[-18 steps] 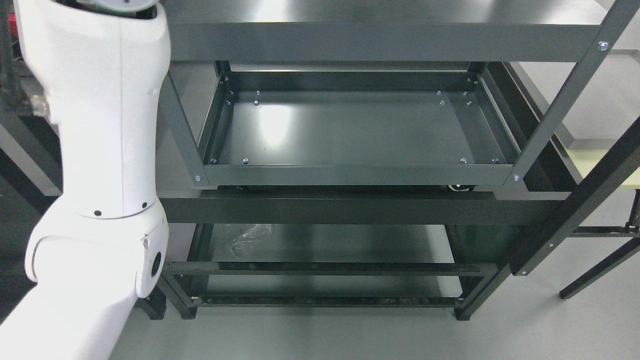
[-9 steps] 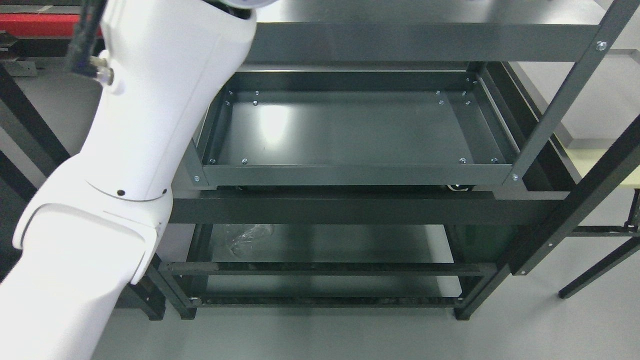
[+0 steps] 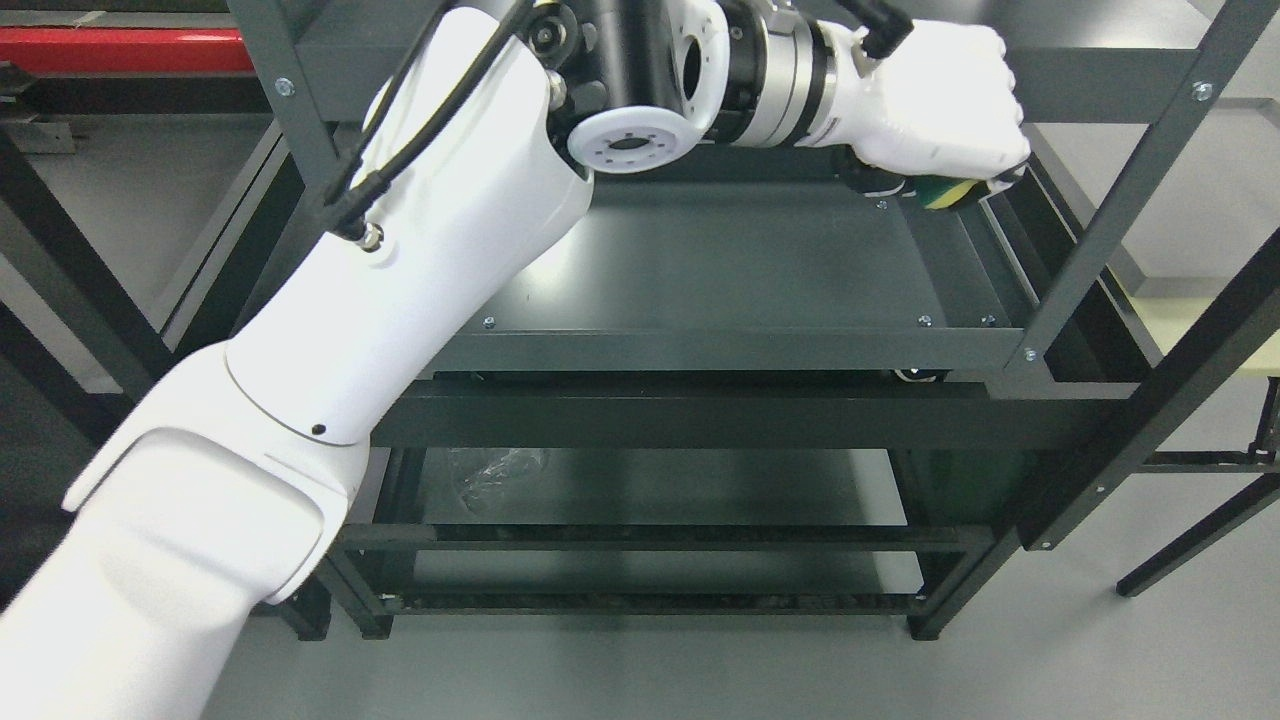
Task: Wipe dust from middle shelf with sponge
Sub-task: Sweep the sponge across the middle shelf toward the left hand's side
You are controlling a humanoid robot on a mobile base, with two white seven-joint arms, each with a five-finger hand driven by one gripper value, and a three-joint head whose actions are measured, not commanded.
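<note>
**Inspector A:** Sponge status: the small yellow-and-green foam sponge (image 3: 948,192) sits at the far right corner of the dark grey metal middle shelf (image 3: 720,260), mostly hidden under the fist.

**Inspector B:** Handling?

**Inspector A:** Judged light, soft and compressible; it should yield under pressure. Best held across its top, wiping face left free.

**Inspector B:** Hand position?

**Inspector A:** The white left hand (image 3: 940,100) is directly above it, fingers curled tight around the sponge, only its lower edge showing beneath the knuckles. Right arm not visible.

**Inspector B:** Shelf contact?

**Inspector A:** Cannot confirm.
</note>
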